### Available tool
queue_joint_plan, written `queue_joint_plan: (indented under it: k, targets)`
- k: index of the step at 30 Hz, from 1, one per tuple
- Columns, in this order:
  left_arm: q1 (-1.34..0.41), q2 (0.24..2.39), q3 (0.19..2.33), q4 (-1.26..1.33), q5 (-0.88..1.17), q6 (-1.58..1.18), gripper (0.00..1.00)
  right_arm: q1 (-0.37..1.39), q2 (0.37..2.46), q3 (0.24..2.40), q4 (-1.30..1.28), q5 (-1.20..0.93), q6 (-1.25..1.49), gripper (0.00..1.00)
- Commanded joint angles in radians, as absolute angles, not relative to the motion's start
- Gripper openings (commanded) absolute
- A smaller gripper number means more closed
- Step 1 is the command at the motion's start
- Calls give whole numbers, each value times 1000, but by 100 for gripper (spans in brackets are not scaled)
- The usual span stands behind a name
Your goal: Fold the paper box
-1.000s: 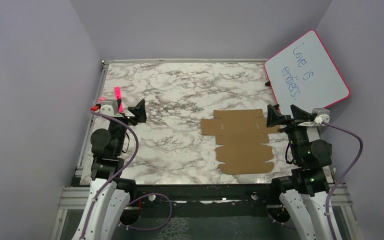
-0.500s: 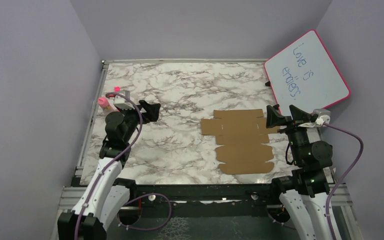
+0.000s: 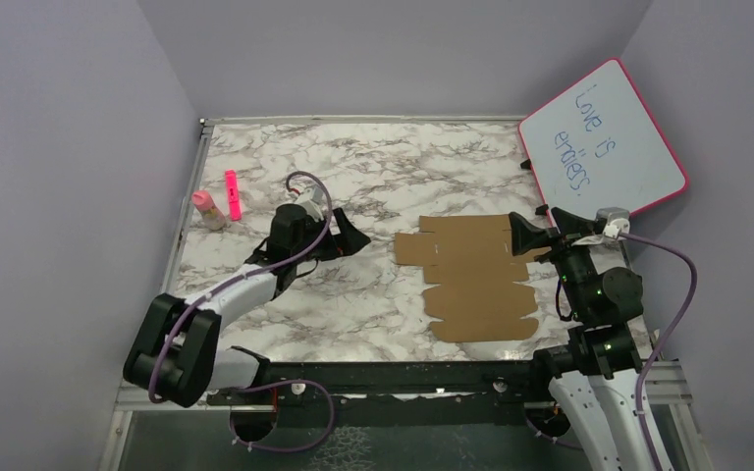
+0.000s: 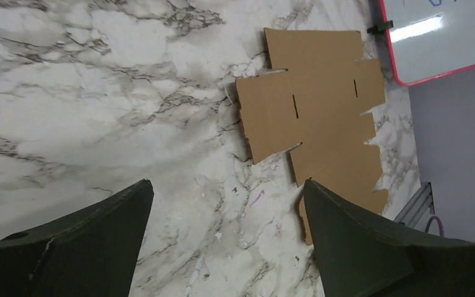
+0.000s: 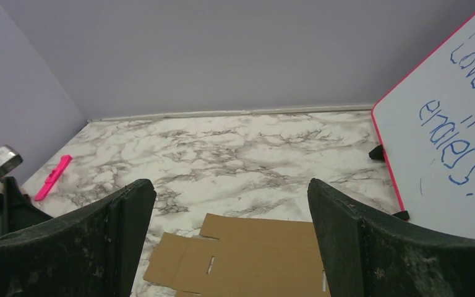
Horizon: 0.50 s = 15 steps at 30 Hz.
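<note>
The paper box point(image 3: 476, 277) lies flat on the marble table as an unfolded brown cardboard sheet with tabs and slits, right of centre. My left gripper point(image 3: 350, 238) is stretched out over the table's middle, a short way left of the sheet, jaws open and empty; in the left wrist view point(image 4: 226, 198) the paper box point(image 4: 318, 117) lies ahead and to the right. My right gripper point(image 3: 525, 235) hovers at the sheet's right edge, open and empty. From the right wrist point(image 5: 229, 204) the paper box point(image 5: 253, 253) shows below, between the fingers.
A pink-framed whiteboard point(image 3: 604, 137) with blue writing leans at the back right corner. A pink marker point(image 3: 232, 194) and a small pink-capped bottle point(image 3: 203, 206) lie near the table's left edge point(image 3: 188, 211). Purple walls enclose three sides.
My left arm has swung out from the left edge toward the table's middle, nearing the cardboard. The marker and bottle it covered now show. The right gripper shifted slightly left.
</note>
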State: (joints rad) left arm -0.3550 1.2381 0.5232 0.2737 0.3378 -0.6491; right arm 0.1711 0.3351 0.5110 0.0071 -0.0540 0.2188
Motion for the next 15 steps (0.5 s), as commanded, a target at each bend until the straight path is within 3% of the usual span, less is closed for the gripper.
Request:
queue_joint_plan:
  k: [1,15]
  targets:
    - [-409,1389,584,403,409,-749,89,178,339,522,40,-96,207,100]
    - [-486,1777,801,458,492,-803,62,178,375,539,34,-112,186,100]
